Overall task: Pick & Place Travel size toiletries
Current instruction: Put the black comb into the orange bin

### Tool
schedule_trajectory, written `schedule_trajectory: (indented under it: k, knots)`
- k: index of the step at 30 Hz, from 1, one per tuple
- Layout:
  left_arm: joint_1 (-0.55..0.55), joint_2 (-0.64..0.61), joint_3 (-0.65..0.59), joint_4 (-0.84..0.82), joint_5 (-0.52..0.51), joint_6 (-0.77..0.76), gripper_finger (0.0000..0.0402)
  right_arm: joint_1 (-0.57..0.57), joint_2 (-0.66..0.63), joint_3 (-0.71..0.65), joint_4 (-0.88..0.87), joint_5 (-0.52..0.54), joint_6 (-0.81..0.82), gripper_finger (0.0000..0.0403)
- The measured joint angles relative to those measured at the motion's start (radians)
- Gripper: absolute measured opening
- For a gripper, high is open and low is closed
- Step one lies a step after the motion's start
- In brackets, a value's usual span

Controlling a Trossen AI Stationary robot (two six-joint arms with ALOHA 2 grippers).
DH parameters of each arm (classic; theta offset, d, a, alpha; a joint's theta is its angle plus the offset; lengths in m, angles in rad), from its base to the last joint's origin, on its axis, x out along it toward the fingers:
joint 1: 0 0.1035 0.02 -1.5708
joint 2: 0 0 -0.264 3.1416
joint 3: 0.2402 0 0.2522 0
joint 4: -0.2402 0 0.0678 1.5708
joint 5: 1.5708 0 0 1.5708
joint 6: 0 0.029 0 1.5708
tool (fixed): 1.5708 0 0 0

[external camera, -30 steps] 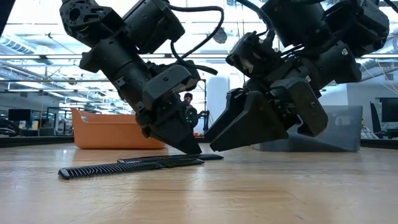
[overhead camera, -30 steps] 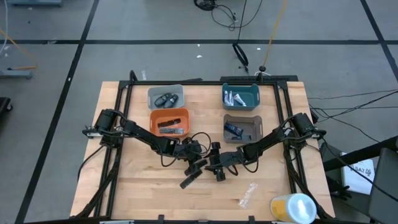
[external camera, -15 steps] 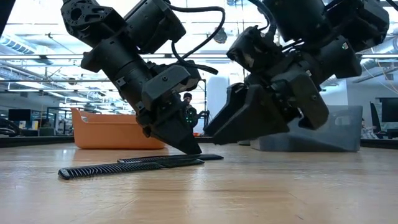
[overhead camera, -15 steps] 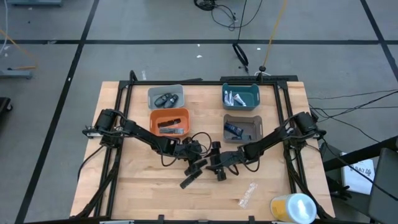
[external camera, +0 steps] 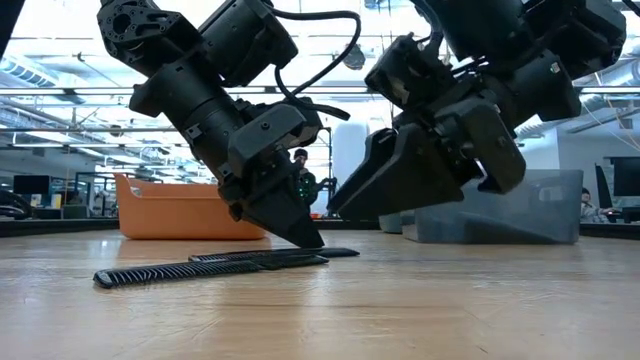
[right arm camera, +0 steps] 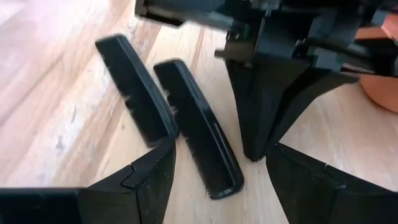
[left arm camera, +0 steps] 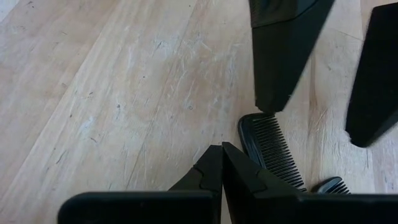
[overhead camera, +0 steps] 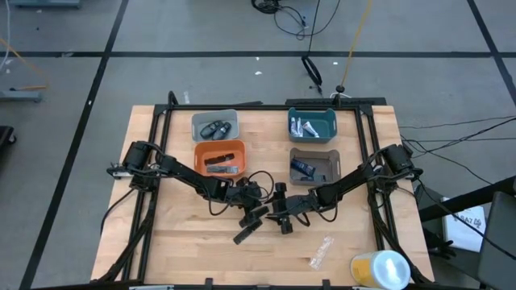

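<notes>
Two dark arms meet over the middle of the wooden table (overhead camera: 185, 242); the left gripper (external camera: 305, 238) has its fingers pressed together on nothing, tip down on the board just beside the combs; the right gripper (external camera: 345, 208) hangs spread wide and empty, close to the right of it, clear of the surface. Four bins sit at the far side: grey bin (overhead camera: 214, 126), teal bin (overhead camera: 312, 123), orange bin (overhead camera: 219, 156), brown bin (overhead camera: 314, 164). Two black combs (right arm camera: 198, 126) lie side by side on the table between the grippers, one (right arm camera: 134, 88) slightly nearer.
</notes>
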Motion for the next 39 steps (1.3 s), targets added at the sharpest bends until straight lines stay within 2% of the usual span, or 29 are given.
schedule_trajectory:
  k: [4, 9, 14, 20, 25, 39]
  knots:
    - [0.000, 0.000, 0.000, 0.000, 0.001, -0.002, 0.0003, 0.000, 0.000, 0.000, 0.000, -0.001, 0.012, 0.0238]
    - [0.000, 0.000, 0.000, 0.001, 0.001, -0.003, 0.0013, 0.000, 0.000, 0.000, 0.001, -0.003, 0.013, 0.0238]
    - [0.000, 0.000, 0.000, 0.001, 0.001, -0.003, 0.0003, 0.000, 0.000, 0.000, 0.001, -0.003, 0.013, 0.0238]
    - [0.000, 0.000, 0.000, 0.002, 0.001, -0.002, 0.0013, 0.000, 0.000, 0.000, 0.002, -0.003, 0.013, 0.0238]
    - [0.000, 0.000, 0.000, 0.002, 0.002, 0.004, 0.0003, 0.000, 0.000, 0.000, 0.002, -0.003, 0.013, 0.0238]
    - [-0.001, 0.001, 0.000, 0.002, -0.003, 0.001, 0.0009, 0.000, 0.000, 0.000, 0.014, -0.003, 0.013, 0.0238]
